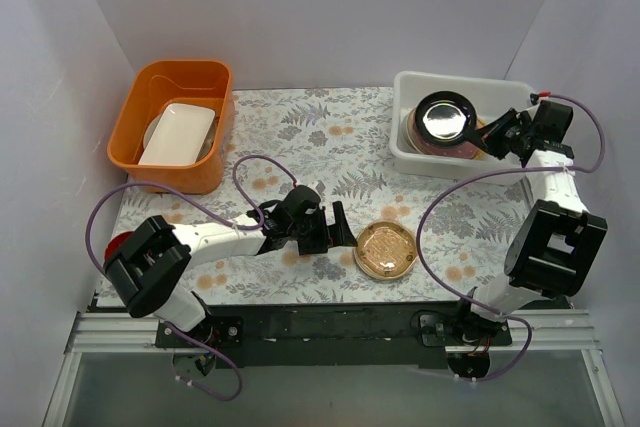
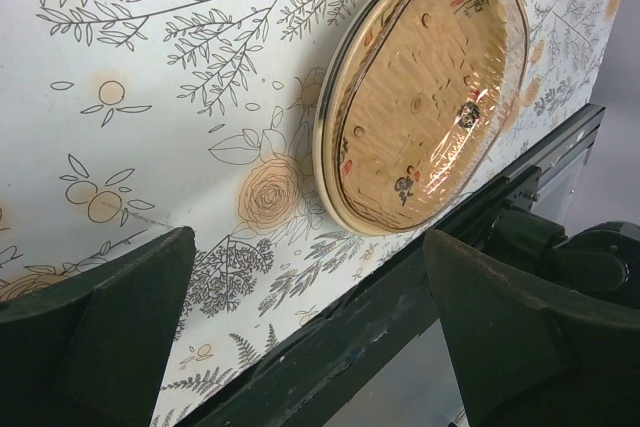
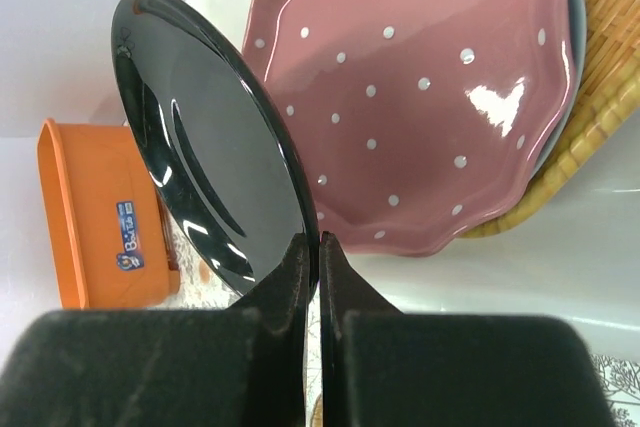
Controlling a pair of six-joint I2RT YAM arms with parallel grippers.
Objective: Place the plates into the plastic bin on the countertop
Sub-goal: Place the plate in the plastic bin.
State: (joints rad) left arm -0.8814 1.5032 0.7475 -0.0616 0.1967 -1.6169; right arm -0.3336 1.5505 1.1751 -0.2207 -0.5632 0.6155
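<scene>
Orange plastic tub (image 3: 100, 212) with a blue sticker (image 3: 130, 237) we cannot read, fern-patterned grey-and-white countertop (image 1: 320, 137) between plain white walls (image 1: 320, 7), right gripper (image 3: 318, 247) clamped on a glossy black round plate (image 3: 205, 147) over the whitish plastic bin (image 1: 402, 154), left gripper (image 1: 343, 229) spread wide beside a cream-rimmed amber plate (image 1: 385, 250).

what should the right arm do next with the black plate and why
Probably ease the black plate straight down onto the pink dotted plate. The right arm's jaws are shut on the black plate's rim, and it hangs over the bin, just above the pink one. Whether the two plates touch is unclear, so a slow lowering before letting go seems safest.
</scene>
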